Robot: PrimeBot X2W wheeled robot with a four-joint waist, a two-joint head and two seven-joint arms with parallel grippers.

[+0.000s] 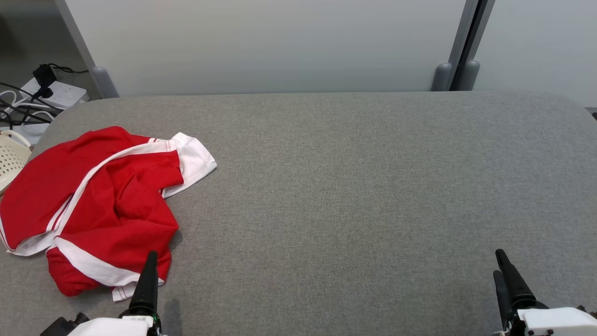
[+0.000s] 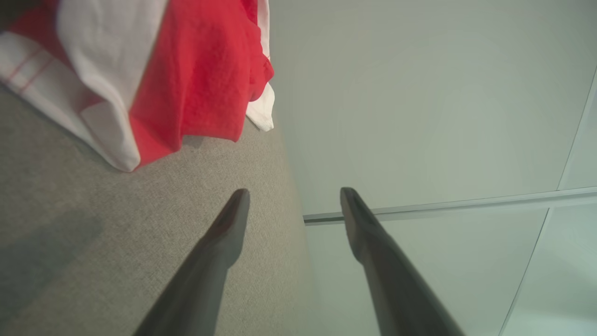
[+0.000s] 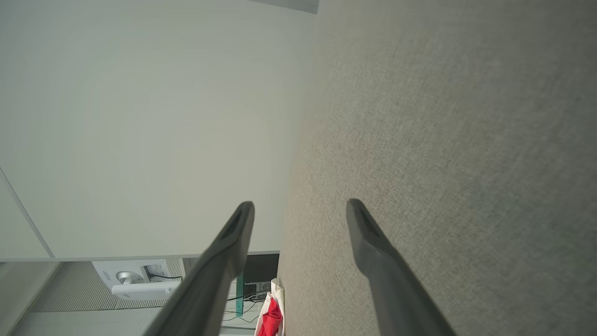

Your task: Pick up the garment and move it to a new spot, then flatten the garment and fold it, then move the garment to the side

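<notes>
A small printed label on the left end effector in the head view.

Grey felt table (image 1: 373, 186), pale partition wall (image 1: 280, 46)

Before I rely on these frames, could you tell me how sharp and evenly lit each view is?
Head view: soft, even light, no glare; the garment is sharp, faintly shadowing the table. Left wrist view: the left end effector looks soft close to the lens, with a dim shadow at lower left. Right wrist view: the right end effector is likewise soft, the weave crisper.
</notes>
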